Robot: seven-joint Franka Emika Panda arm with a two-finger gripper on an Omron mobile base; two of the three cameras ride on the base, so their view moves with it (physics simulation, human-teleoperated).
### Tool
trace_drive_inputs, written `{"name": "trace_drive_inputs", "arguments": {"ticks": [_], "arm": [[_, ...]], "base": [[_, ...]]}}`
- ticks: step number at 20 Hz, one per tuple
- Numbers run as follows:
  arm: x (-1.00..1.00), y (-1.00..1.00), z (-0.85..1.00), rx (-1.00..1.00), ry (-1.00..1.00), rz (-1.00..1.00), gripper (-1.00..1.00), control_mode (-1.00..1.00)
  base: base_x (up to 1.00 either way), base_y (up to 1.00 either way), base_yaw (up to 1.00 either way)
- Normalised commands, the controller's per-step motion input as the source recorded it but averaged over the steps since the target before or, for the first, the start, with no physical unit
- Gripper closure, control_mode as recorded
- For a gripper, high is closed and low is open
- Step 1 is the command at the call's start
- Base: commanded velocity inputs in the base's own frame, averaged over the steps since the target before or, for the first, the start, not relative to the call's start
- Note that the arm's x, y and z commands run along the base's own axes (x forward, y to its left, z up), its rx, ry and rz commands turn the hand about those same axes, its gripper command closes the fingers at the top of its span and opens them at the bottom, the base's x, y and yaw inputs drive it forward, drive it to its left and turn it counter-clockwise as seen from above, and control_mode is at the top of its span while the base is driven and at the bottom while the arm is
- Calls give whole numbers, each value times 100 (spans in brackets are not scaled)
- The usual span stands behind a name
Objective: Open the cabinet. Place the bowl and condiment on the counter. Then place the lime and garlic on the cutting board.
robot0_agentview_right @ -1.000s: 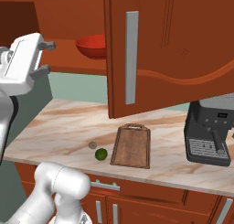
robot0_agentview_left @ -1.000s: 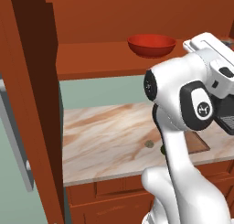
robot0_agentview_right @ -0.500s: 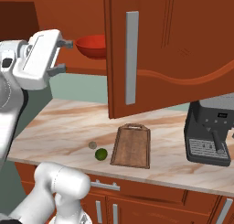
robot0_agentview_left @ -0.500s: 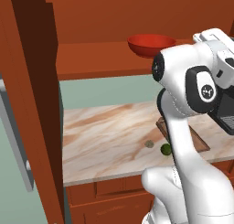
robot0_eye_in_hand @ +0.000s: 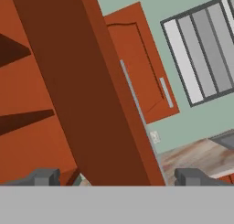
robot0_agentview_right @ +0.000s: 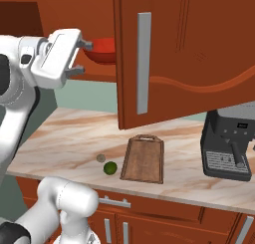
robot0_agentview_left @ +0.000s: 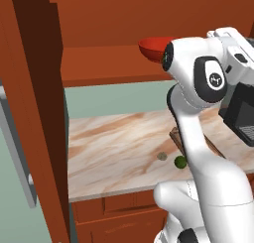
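The cabinet (robot0_agentview_right: pixel 199 39) stands open, its right door swung out with a grey bar handle (robot0_agentview_right: pixel 143 63). The red bowl (robot0_agentview_right: pixel 103 50) sits on the lower shelf (robot0_agentview_left: pixel 99 63), and its rim (robot0_agentview_left: pixel 151 46) shows behind the arm. My gripper (robot0_agentview_right: pixel 81 56) is open, level with the shelf, just left of the bowl, with nothing between its fingers. In the hand view the gripper (robot0_eye_in_hand: pixel 118 177) faces a cabinet door's edge. On the counter (robot0_agentview_right: pixel 60 138) lie the lime (robot0_agentview_right: pixel 110 168) and the garlic (robot0_agentview_right: pixel 101 158), left of the cutting board (robot0_agentview_right: pixel 144 158). The condiment is out of view.
A dark coffee machine (robot0_agentview_right: pixel 229 143) stands on the counter right of the board. The left cabinet door (robot0_agentview_left: pixel 30 113) hangs open, its handle (robot0_agentview_left: pixel 17 148) near the picture's left edge. Drawer fronts (robot0_agentview_right: pixel 149 208) run below the counter. Lime (robot0_agentview_left: pixel 180 161) and garlic (robot0_agentview_left: pixel 161 156) lie beside the arm.
The hand has moved right at shelf height, ending next to the bowl. The jaws stayed open. Nothing on the counter has moved.
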Motion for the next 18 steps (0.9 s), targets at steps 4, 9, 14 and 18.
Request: {"name": "trace_drive_inputs", "arguments": {"ticks": [4, 9, 14, 18], "arm": [[4, -35, 0, 8, 0, -4, -100, -100], [6, -39, -3, 6, 0, -2, -100, -100], [28, -6, -21, 0, 0, 0, -100, -100], [55, 1, -32, 0, 0, 0, -100, -100]], "base": [[0, 0, 0], [0, 0, 0], [0, 0, 0], [0, 0, 0]]}}
